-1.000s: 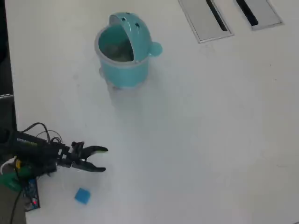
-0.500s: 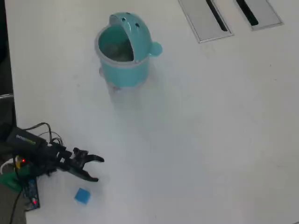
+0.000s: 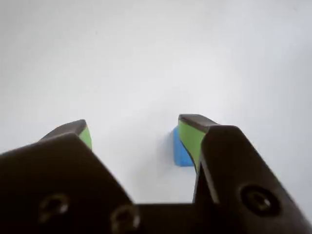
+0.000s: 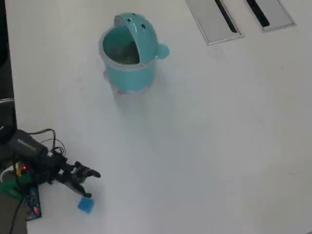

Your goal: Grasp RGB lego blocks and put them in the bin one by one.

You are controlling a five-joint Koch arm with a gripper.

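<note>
A small blue lego block (image 4: 86, 205) lies on the white table near the lower left of the overhead view. My gripper (image 4: 89, 184) hovers just above it in that view, jaws open with nothing between them. In the wrist view the blue block (image 3: 181, 150) sits just beyond the right finger (image 3: 191, 137), partly hidden behind its green pad, at the right edge of the gap of the gripper (image 3: 136, 129). The left finger (image 3: 83, 134) stands well apart. The teal bin (image 4: 127, 68) stands at the upper middle, lid tipped back and mouth open; its contents are unclear.
Two grey rectangular panels (image 4: 211, 22) (image 4: 273, 13) with dark slots lie at the top right. The arm's base, cables and a small circuit board (image 4: 32, 204) sit at the table's left edge. White table surface (image 4: 209, 146) spreads to the right.
In the overhead view the gripper has swung downward toward the blue block, from beside it to nearly over it. It stayed open. Block and bin have not moved.
</note>
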